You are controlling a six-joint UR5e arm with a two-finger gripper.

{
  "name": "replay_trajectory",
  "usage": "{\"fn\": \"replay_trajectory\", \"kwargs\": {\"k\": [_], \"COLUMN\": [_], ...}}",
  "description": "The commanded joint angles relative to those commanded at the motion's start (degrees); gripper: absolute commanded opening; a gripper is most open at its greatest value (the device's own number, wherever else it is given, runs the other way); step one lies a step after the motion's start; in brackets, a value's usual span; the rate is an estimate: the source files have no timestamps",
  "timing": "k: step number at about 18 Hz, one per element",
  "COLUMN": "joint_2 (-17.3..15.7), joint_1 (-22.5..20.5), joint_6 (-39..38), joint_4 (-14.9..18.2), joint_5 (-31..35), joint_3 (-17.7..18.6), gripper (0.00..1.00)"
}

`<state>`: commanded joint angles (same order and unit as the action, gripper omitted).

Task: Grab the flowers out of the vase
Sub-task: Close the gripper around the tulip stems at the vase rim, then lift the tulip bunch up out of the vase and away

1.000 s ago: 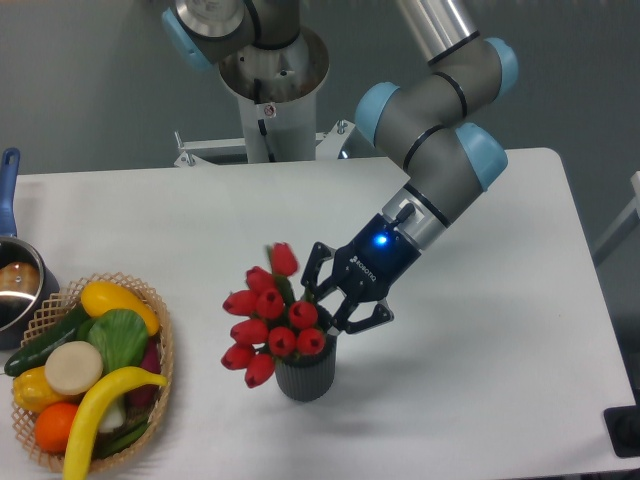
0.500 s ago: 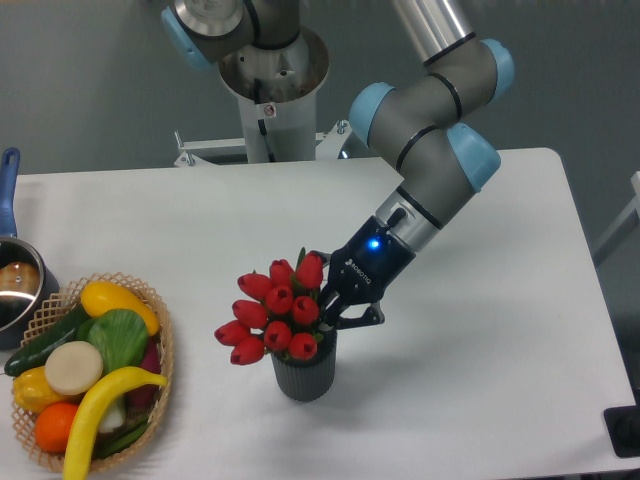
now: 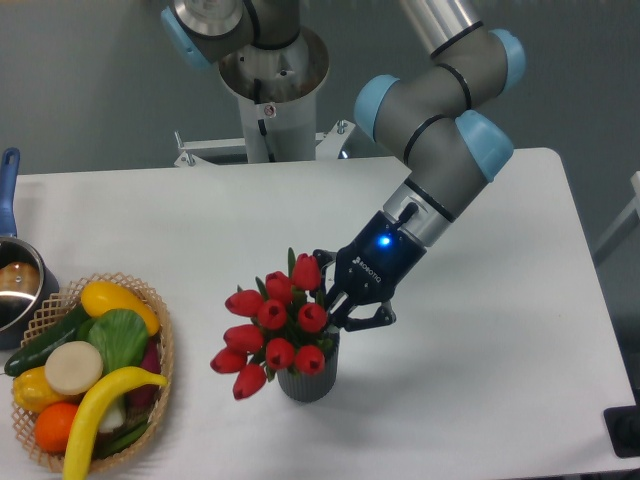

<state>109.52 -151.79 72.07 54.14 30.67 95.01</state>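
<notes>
**A:** What takes up the most room?

**B:** The white table (image 3: 480, 340), spanning nearly the whole scene. Over it reaches the grey robot arm (image 3: 440, 130) with its blue joint caps, coming down from the far right toward the middle.

**A:** And to the left?

**B:** A wicker basket (image 3: 165, 345) at the near left, full of coloured fruit and vegetables. Just beyond it, at the left edge, sits a metal saucepan (image 3: 15, 285) with a blue handle, partly cut off by the frame.

**A:** Where are the flowers?

**B:** The flowers (image 3: 270, 325), a bunch of red tulip buds, stand in the vase (image 3: 308, 380) near the middle of the table, toward the near side. The bunch leans left and spreads wider than the vase, several buds hanging out past its left rim.

**A:** And the vase?

**B:** Small, dark grey, ribbed, upright on the table.

**A:** What is the gripper doing?

**B:** The gripper (image 3: 335, 300), with a blue light glowing on its black body, sits at the right side of the bunch just above the vase mouth. Its fingers look drawn in around the stems there, though the buds hide the contact itself.
</notes>
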Motion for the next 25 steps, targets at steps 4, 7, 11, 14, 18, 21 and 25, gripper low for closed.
{"fn": "replay_trajectory", "kwargs": {"k": [4, 7, 11, 14, 18, 21, 25], "joint_2": [-1.76, -2.03, -3.08, -3.78, -5.01, -5.80, -6.42], "joint_1": [-0.44, -0.36, 0.17, 0.44, 0.61, 0.44, -0.09], "joint_6": [-1.58, -1.85, -4.30, -6.33, -6.59, -8.43, -12.82], "joint_4": [0.27, 0.26, 0.27, 0.27, 0.44, 0.35, 0.44], "joint_5": [-0.09, -0.26, -1.66, -2.72, -2.81, -2.90, -2.81], "joint_3": [0.00, -0.79, -1.41, -1.41, -1.67, -2.02, -5.44], "gripper": [0.00, 0.00, 0.00, 0.00, 0.00, 0.00, 0.00]}}
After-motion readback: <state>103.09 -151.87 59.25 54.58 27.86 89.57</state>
